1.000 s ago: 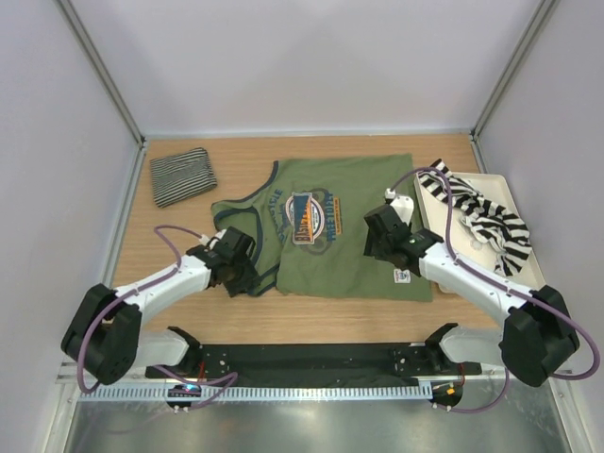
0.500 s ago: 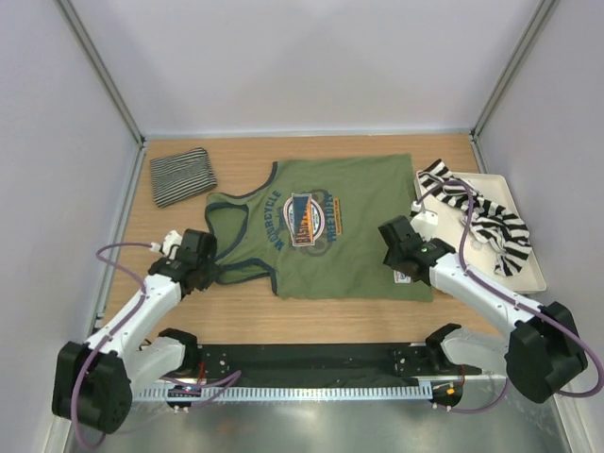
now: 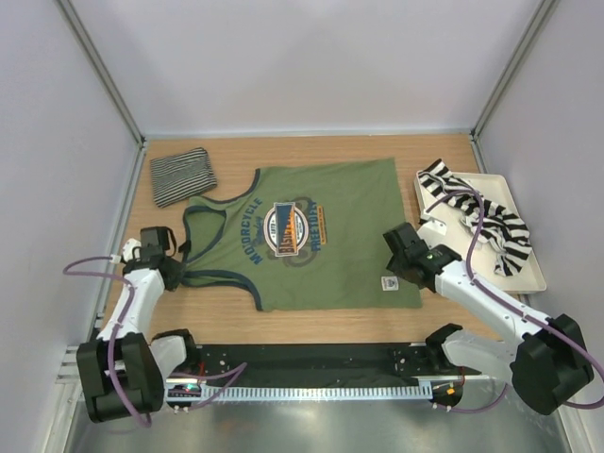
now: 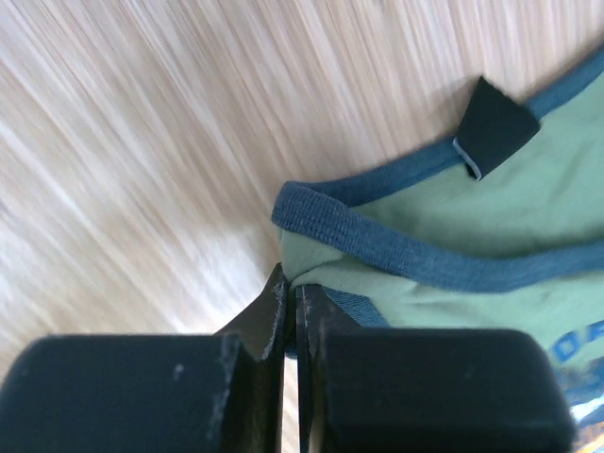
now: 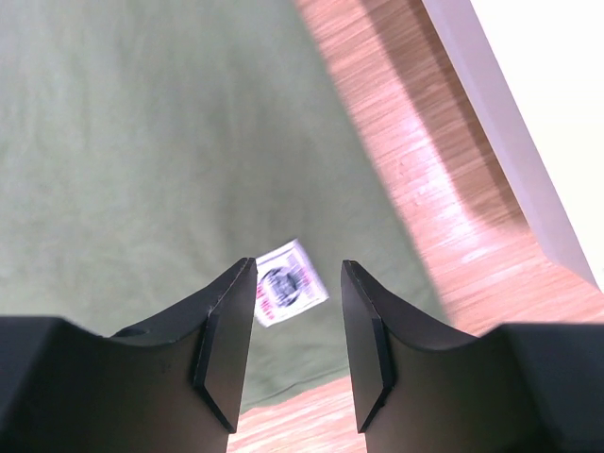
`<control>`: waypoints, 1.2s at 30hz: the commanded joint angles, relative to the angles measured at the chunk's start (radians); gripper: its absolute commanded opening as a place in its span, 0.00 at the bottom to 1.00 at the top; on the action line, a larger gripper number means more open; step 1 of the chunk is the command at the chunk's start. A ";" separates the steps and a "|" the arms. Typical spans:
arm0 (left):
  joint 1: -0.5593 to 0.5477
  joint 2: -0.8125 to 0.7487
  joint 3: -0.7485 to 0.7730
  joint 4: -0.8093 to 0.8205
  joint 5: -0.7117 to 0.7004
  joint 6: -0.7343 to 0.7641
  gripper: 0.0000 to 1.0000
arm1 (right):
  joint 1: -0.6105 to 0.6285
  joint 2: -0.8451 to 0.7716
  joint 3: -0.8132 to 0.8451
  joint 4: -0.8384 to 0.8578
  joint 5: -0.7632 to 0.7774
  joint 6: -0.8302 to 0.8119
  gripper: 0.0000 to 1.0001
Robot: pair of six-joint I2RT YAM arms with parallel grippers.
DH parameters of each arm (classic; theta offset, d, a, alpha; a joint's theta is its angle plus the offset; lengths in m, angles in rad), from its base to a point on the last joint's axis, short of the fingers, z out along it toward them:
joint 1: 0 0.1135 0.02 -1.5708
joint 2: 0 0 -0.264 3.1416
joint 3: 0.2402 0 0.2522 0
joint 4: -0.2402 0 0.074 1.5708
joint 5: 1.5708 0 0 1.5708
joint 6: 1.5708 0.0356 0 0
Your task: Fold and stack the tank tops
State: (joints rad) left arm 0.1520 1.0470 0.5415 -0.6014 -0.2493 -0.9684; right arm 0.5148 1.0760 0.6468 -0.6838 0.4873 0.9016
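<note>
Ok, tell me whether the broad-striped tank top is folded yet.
No, the broad-striped tank top lies crumpled and spread loosely across the cream tray.

Left fingers (image 4: 260, 319) pinch the green tank top (image 3: 351, 200); right fingers (image 5: 226, 330) stand apart.

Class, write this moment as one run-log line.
left gripper: shut on strap of green top | right gripper: open above green top hem | pinstriped top: folded, far left | broad-striped top: heaped on tray
</note>
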 commanded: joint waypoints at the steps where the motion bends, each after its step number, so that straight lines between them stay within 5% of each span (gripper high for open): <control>1: 0.130 0.031 0.008 0.122 0.045 0.048 0.00 | -0.004 -0.034 -0.009 -0.013 0.011 0.045 0.47; 4: 0.253 0.077 0.012 0.164 0.181 0.060 0.02 | -0.004 -0.031 -0.009 -0.025 0.013 0.046 0.47; 8: 0.267 0.012 -0.004 0.183 0.219 0.105 0.61 | -0.004 -0.037 -0.012 -0.059 0.002 0.066 0.47; 9: 0.258 -0.023 -0.014 0.175 0.213 0.105 0.90 | -0.002 -0.042 -0.012 -0.083 0.002 0.074 0.47; 11: 0.233 -0.119 -0.021 0.121 0.161 0.096 1.00 | -0.004 -0.054 -0.019 -0.105 -0.025 0.095 0.48; 18: -0.058 -0.234 0.066 -0.043 0.074 0.057 1.00 | -0.002 -0.114 -0.039 -0.233 -0.140 0.145 0.51; 30: -0.559 -0.059 0.140 -0.129 0.071 -0.022 0.99 | 0.016 -0.119 -0.127 -0.215 -0.227 0.187 0.51; 36: -0.716 0.004 0.114 -0.138 0.062 -0.090 0.99 | 0.039 -0.091 -0.142 -0.203 -0.211 0.237 0.46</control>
State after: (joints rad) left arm -0.5098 1.0348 0.6395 -0.7177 -0.1528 -0.9970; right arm 0.5446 0.9730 0.5068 -0.8917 0.2623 1.0874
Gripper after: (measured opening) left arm 0.994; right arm 0.472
